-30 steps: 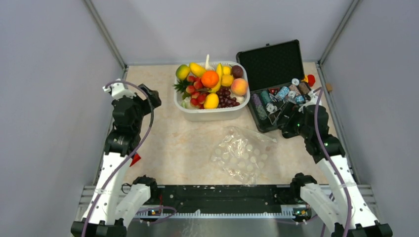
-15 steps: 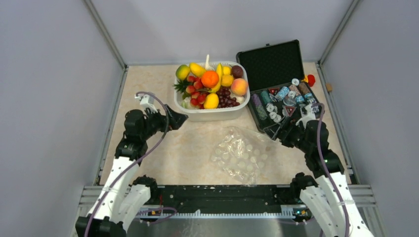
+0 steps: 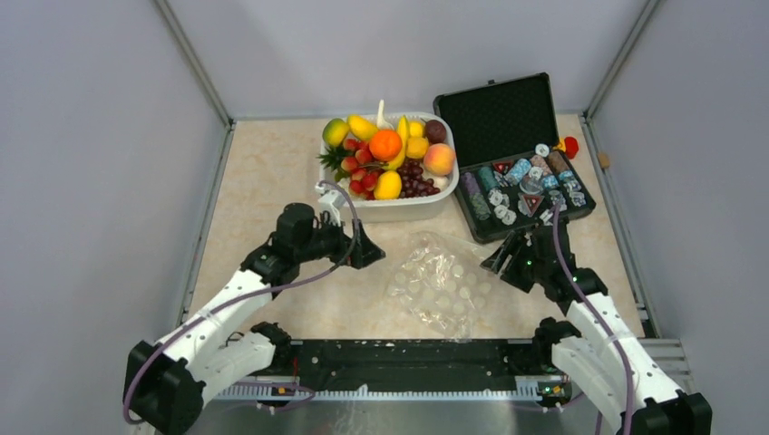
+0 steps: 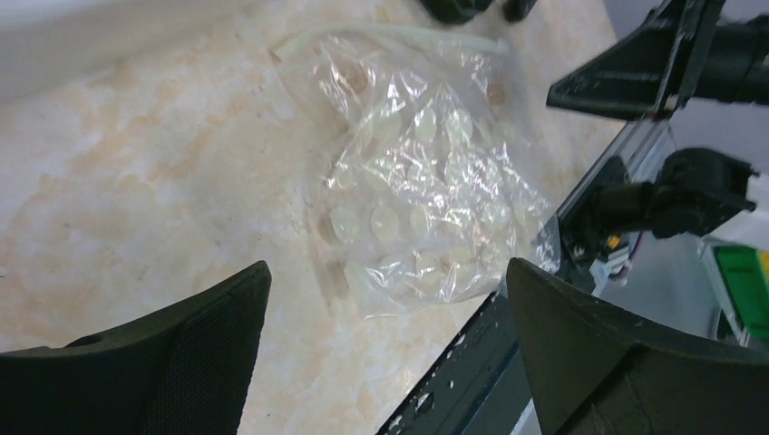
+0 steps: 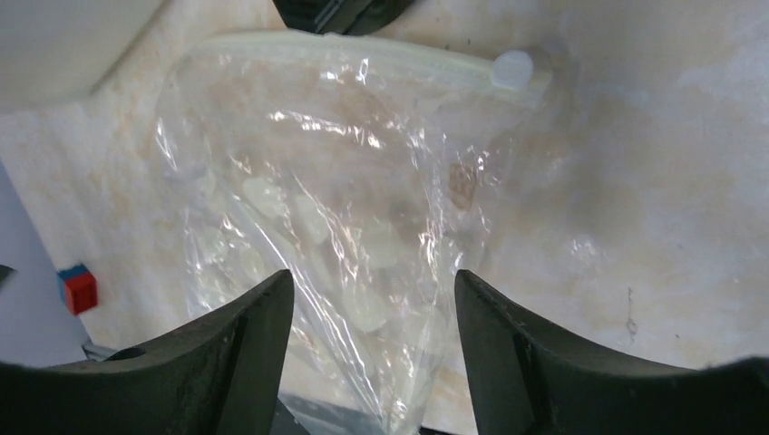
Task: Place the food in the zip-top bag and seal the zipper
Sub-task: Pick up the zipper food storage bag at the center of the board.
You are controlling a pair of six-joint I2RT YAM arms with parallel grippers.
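Note:
The clear dotted zip-top bag (image 3: 442, 283) lies flat and empty on the table between the arms; it also shows in the left wrist view (image 4: 422, 195) and the right wrist view (image 5: 335, 227). Its whitish zipper (image 5: 354, 50) runs along the far edge, with a white slider at one end. The food (image 3: 388, 156), an orange, bananas, a peach, strawberries and grapes, fills the white tub (image 3: 390, 210). My left gripper (image 3: 370, 253) is open and empty just left of the bag. My right gripper (image 3: 497, 260) is open and empty at the bag's right edge.
An open black case (image 3: 517, 172) of small chips stands right of the tub. A small red cube (image 5: 80, 290) lies by the left rail. The black front rail (image 3: 408, 358) runs just below the bag.
Both arms have swung inward and down from the table's sides. The left gripper moved right to the bag's left edge, the right gripper moved left to its right edge. The bag has not moved.

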